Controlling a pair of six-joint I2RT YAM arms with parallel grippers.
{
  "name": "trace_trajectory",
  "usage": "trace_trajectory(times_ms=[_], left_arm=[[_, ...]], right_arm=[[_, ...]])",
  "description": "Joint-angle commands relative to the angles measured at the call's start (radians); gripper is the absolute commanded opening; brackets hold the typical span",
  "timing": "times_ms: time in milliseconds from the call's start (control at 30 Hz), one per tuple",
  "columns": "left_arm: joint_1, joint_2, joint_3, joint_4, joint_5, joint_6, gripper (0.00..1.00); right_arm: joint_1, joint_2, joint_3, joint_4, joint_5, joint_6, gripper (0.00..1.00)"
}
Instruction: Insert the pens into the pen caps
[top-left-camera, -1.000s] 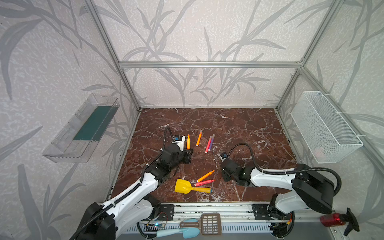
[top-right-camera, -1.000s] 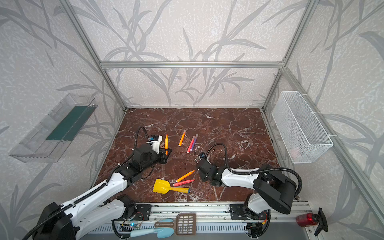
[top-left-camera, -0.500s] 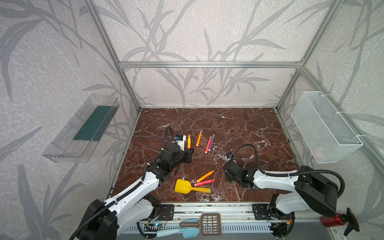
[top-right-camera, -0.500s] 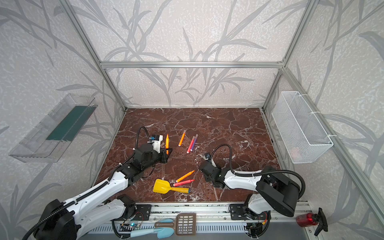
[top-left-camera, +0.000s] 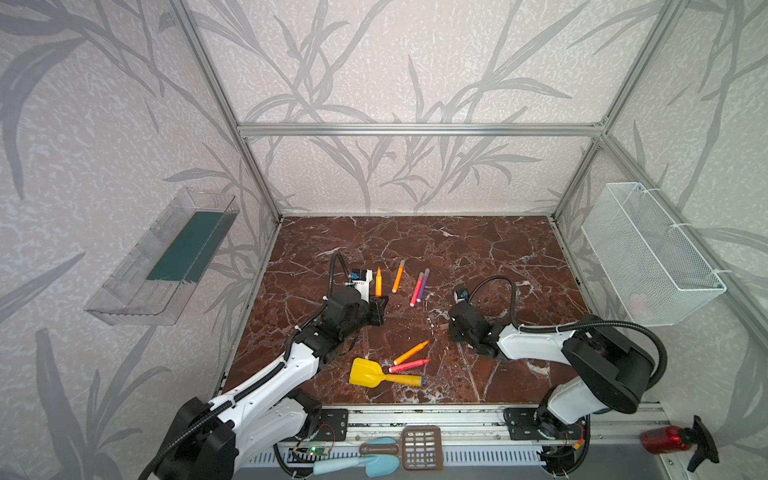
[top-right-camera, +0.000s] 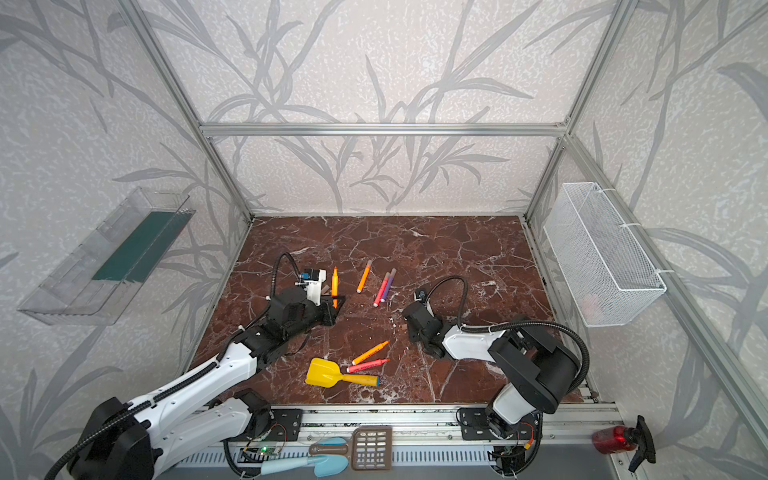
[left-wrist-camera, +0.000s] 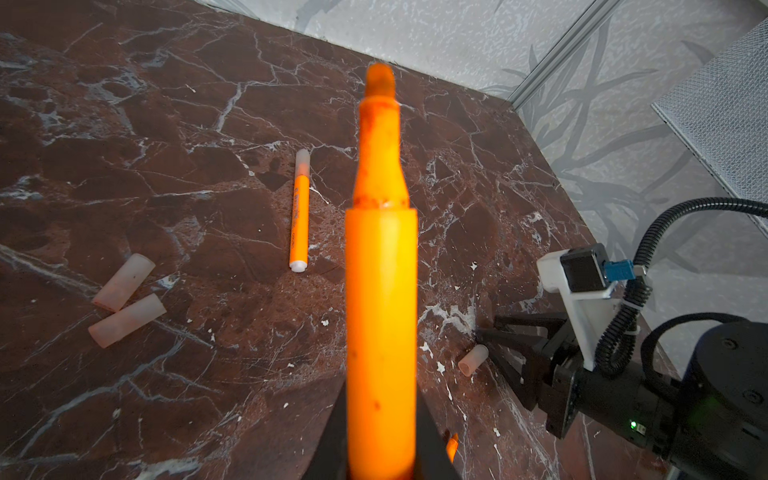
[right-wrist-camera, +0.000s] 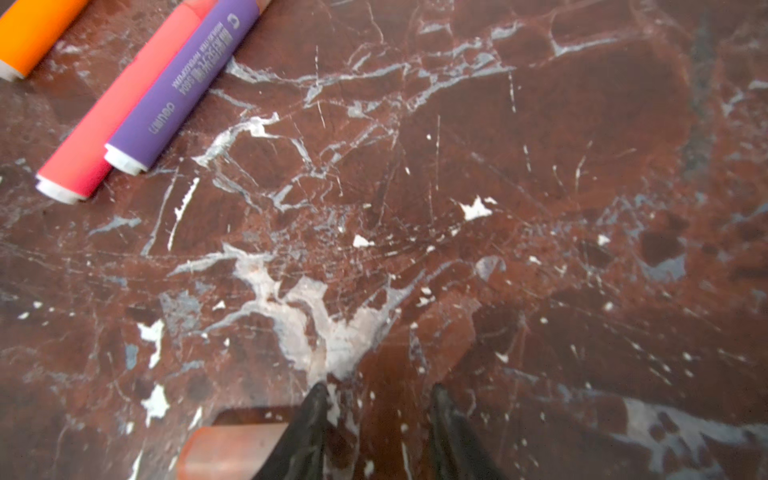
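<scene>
The marble table (top-left-camera: 478, 249) has its far strip bare, and the walls stand well away from both arms. The left gripper (top-left-camera: 379, 301) is clamped on the held pen (left-wrist-camera: 381, 316), which stands upright left of centre with its orange tip bare. The right gripper (right-wrist-camera: 376, 395) hangs low at mid-right with its jaws apart.

The shovel (top-left-camera: 365, 372) and two pens (top-left-camera: 410, 352) lie near. The pink and purple pair (top-left-camera: 416, 289) lies far-left of the right gripper. The cap (left-wrist-camera: 473, 360) lies at that gripper's fingertips, seemingly beside one finger rather than squarely between them.

The step looks like picking up that cap. Shift until the jaws straddle its middle, close across the barrel and leave the mouth free. Then lift and line it up with the tip. The bare strip between the grippers gives room for joining them.
</scene>
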Motion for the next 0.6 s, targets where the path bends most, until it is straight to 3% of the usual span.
trace_trajectory(times_ms=[0,333,567], left_arm=[[-0.005,0.004,0.017,0.023,-0.009,0.008,0.0],[-0.004,0.005,0.014,0.023,-0.015,0.016,0.0],[-0.005,-0.011,-0.001,0.027,-0.017,0.018,0.0]], right_arm=[[-0.008,0.057,0.023,-0.033,-0.059,-0.01,0.4],[-0.016,0.023,0.091,-0.089,-0.021,0.014,0.4],[-0.012,-0.1,0.074,-0.136,-0.037,0.037,0.52]])
